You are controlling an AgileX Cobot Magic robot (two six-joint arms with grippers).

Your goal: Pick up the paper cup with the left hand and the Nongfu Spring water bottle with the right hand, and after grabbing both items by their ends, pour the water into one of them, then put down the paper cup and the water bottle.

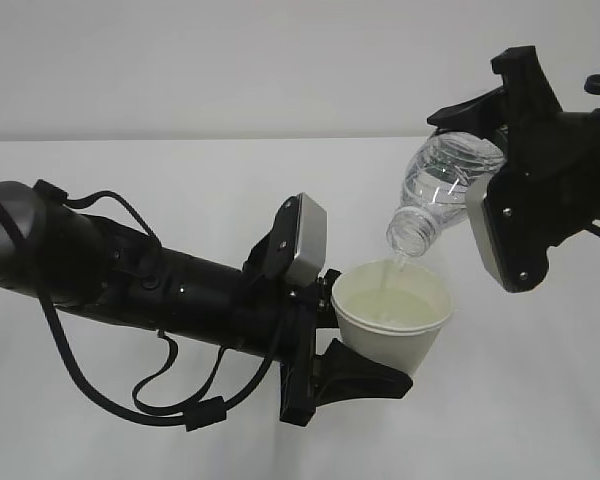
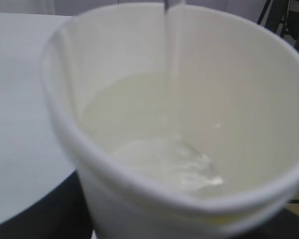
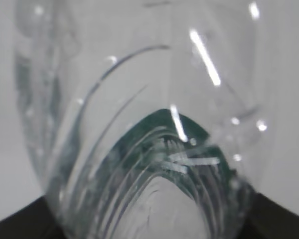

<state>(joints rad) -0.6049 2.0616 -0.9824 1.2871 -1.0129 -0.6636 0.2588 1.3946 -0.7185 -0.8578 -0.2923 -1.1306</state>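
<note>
A: Start with the biggest thing. What carries it all?

B: A plain white counter [image 1: 130, 180], seen under both arms. The left hand [image 1: 180, 290], a black cabled arm with a small silver-grey block at the wrist, reaches in from the left. The right hand [image 1: 540, 190], a bulkier black arm with a large grey screwed plate, comes in from the upper right and is cut off by the picture's edge.

A: And the claws?

B: The left claw [image 1: 365, 350] is closed partway around the small white tapered paper cup [image 1: 392, 320], held upright above the counter. Only one finger shows clearly beneath the cup; the other is hidden behind it. The right claw [image 1: 490, 140] grips the small clear plastic Nongfu Spring water bottle [image 1: 442, 190] at its base end, tilted neck down over the cup. One finger shows clearly along the top of the bottle; the other is hidden.

A: The water?

B: A thin stream of clear water [image 1: 400, 262] falls from the capless neck into the cup, where it pools, blurred in the left wrist view.

A: Any writing?

B: The right wrist view shows a dark green label [image 3: 159, 134] through the ribbed wall, with white marks too distorted to read.
</note>
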